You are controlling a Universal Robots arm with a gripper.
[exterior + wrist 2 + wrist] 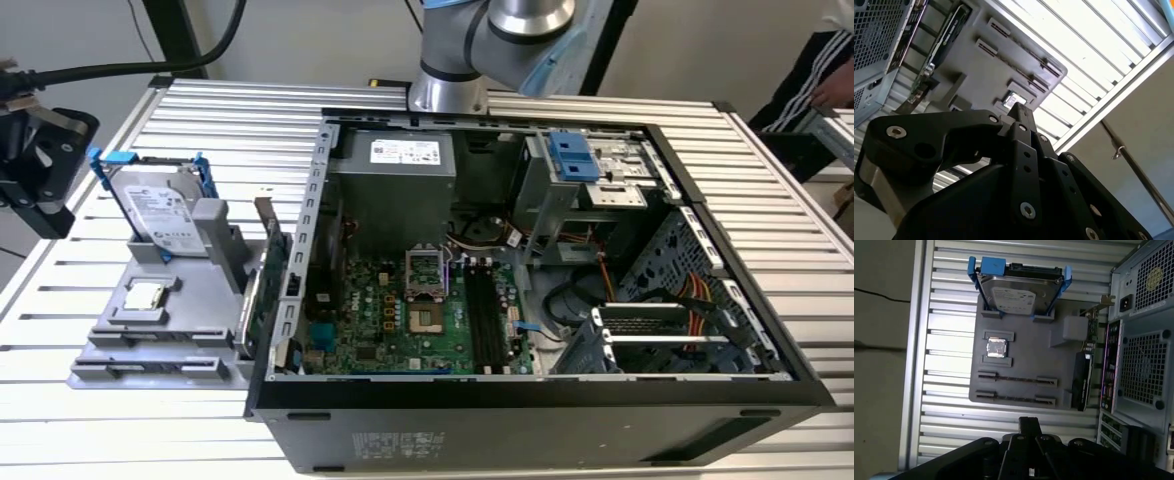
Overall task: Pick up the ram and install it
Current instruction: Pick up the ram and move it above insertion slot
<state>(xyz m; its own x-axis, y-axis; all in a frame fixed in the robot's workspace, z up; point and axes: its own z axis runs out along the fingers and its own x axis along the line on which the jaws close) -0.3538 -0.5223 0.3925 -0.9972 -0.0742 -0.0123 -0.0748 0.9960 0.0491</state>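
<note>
In the exterior view my gripper (47,200) hangs at the table's left edge, beside the grey parts fixture (200,300) and apart from it. Its black fingers meet in one narrow tip in both wrist views (1020,114) (1029,423), shut with nothing between them. The fixture's two long narrow holders (1016,378) (1015,399) each hold a thin ram stick. Inside the open computer case (534,400), long dark strips (483,320) run along the green motherboard (387,320) where the memory slots are.
On the fixture stand a silver hard drive in a blue frame (158,205), a small square chip (144,295) and an upright green card (271,270) next to the case wall. A person stands at the exterior view's far right (821,80). The table is ribbed metal (80,440).
</note>
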